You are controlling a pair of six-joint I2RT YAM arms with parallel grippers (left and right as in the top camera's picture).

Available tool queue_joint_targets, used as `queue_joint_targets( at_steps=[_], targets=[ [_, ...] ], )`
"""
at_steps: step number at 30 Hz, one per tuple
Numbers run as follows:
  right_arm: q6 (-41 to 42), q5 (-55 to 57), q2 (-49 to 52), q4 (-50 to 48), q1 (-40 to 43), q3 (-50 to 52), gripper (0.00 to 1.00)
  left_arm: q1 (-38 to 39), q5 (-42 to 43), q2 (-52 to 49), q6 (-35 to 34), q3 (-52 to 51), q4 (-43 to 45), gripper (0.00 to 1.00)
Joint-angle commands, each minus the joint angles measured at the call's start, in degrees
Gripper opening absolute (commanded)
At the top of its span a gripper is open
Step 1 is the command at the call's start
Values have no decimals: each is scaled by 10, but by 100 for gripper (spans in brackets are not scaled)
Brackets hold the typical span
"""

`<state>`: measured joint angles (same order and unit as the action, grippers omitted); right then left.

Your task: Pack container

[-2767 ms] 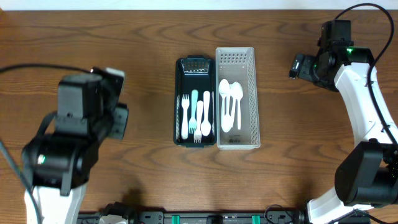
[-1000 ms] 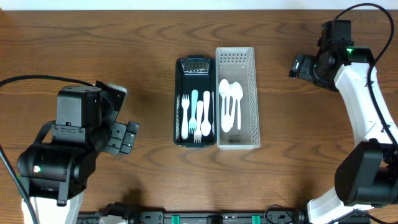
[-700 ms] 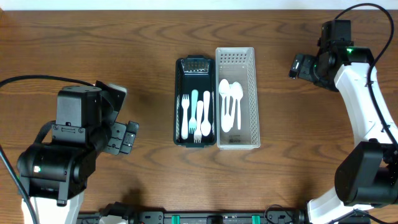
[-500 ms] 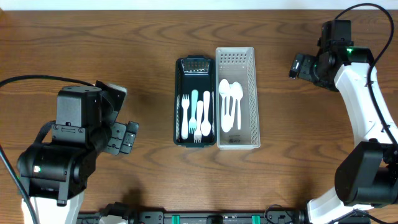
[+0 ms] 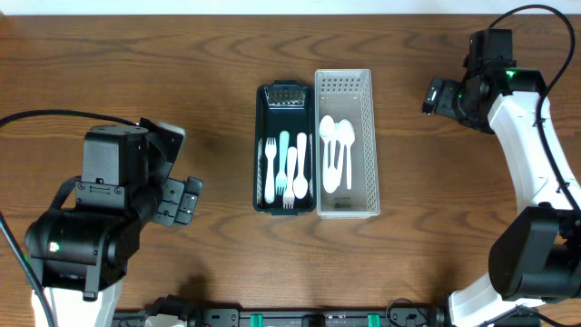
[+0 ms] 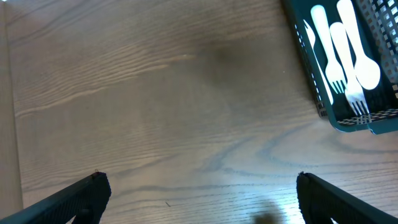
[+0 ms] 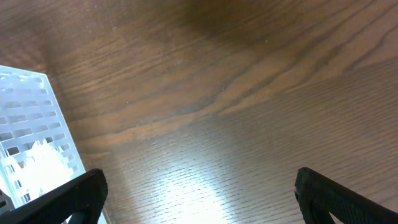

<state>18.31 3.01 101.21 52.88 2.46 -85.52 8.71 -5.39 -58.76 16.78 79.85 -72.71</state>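
Brown desk (image 5: 118,54) is seen under a fork tray (image 5: 258,150). Left of the tray, nearer, the left tool (image 5: 191,200) is held open; the right tool (image 5: 432,95) too.

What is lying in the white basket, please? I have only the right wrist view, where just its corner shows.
Observer: Several white spoons lie in the white basket.
Operator: Is anything standing beside it?
Observer: Yes, a dark tray sits right against the side facing the left arm, with forks in it.
Operator: And where is the left gripper?
Observer: The left gripper is open and empty, over bare table, well apart from the tray.
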Motion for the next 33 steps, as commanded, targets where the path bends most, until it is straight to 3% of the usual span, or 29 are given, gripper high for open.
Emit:
queue_joint_targets(
  at_steps=[1, 33],
  targets=[
    [-1, 0, -6, 1, 3, -9, 99, -2, -7, 0, 7, 2, -2, 98],
    [-1, 0, -6, 1, 3, -9, 99, -2, -4, 3, 7, 1, 2, 98]
  ],
)
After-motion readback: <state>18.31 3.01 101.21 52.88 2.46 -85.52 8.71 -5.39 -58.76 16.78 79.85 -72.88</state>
